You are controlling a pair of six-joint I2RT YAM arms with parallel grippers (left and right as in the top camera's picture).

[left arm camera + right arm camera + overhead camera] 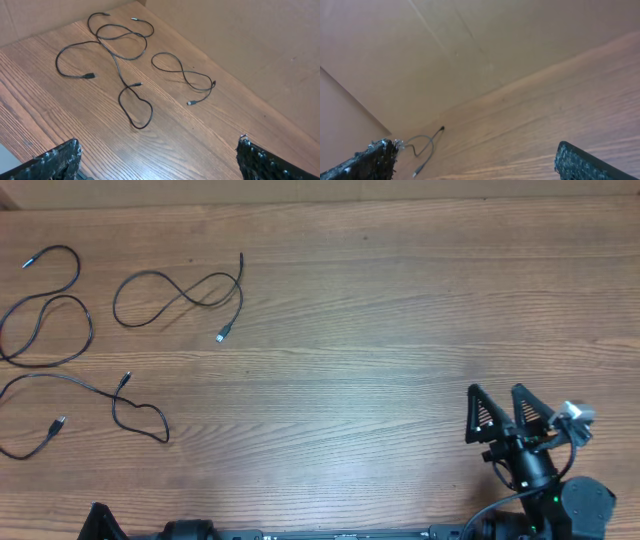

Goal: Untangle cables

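Three black cables (62, 298) lie on the left part of the table (400, 310), none of them held. The middle cable (182, 293) lies in a loose figure-eight by itself, well apart from the other two, with both plugs free. The far-left cable (78, 270) is coiled in loops near the far-left corner. The near-left cable (95, 388) runs just beside its near edge and ends in a small loop toward the middle. In the left wrist view these two look as if they cross or touch at one spot; the overhead view shows them only close, so I cannot tell which. Left gripper (159, 144): at the near-left edge, jaws wide apart, empty, looking out over all three cords. Right gripper (496, 395): near-right, jaws spread, empty, far from any cord. Judgement: the separating looks largely done, and only the far-left/near-left pair is in doubt. The next move, if one is needed, falls to the left arm: reach out to the near-left cable's small loop, pinch low against the wood since the cord is thin and flat, and draw it nearward until a plain gap shows. Risk: dragging the neighbouring loops along.
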